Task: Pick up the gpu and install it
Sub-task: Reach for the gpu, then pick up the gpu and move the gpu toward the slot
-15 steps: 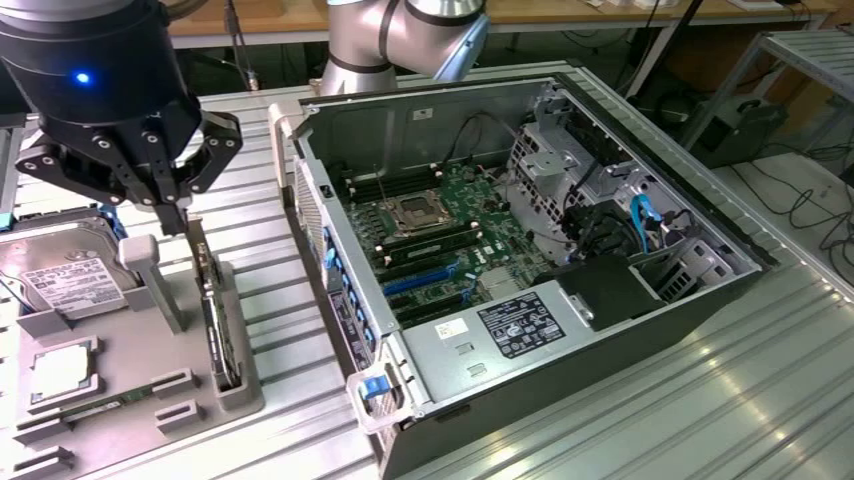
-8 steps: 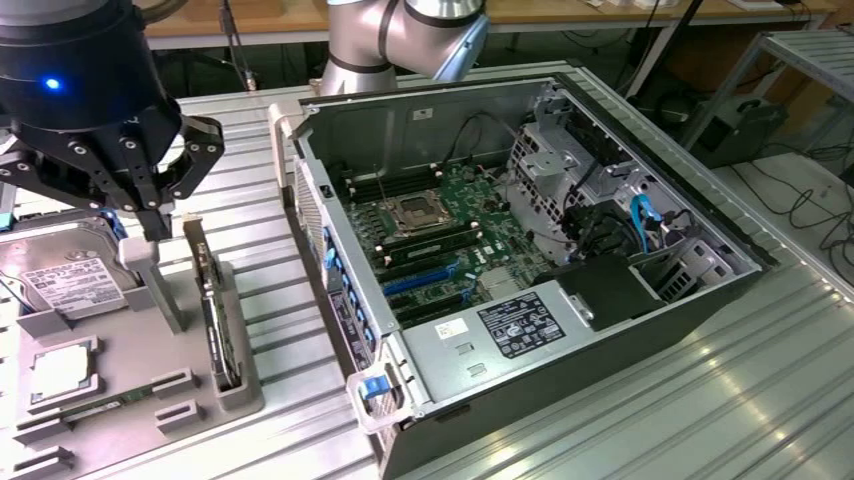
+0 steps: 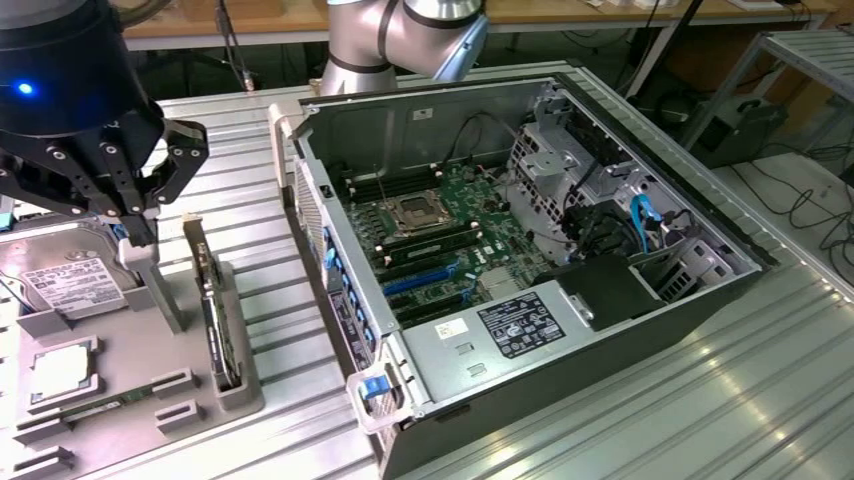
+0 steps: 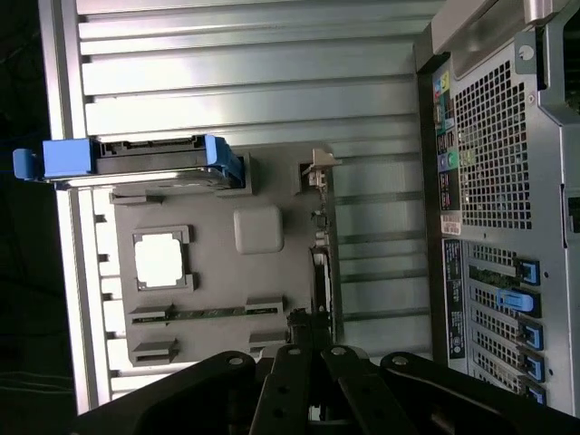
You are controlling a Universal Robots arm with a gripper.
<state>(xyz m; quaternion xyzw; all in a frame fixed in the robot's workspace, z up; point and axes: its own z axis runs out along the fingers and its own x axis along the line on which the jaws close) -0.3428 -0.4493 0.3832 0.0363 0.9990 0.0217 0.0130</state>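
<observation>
Black claw [image 3: 134, 222] with thin metal fingers is shut tight and holds nothing. It hangs over the flat grey plastic tray [image 3: 134, 345]. Just beside it, toward the exterior view's right, is the gpu [image 3: 210, 300], a thin flat dark card with a metal piece at one end. It stands on its long edge in a slot of the tray. I think the card is stiff and not very heavy, but easy to break, with small parts on its flat sides. The bare top edge looks like the best place to hold it, pinched from both flat sides. Further off, on the shiny ribbed metal table [image 3: 667, 400], lies the big open black and grey computer box [image 3: 534, 425], with a green board [image 3: 467, 220] inside.
</observation>
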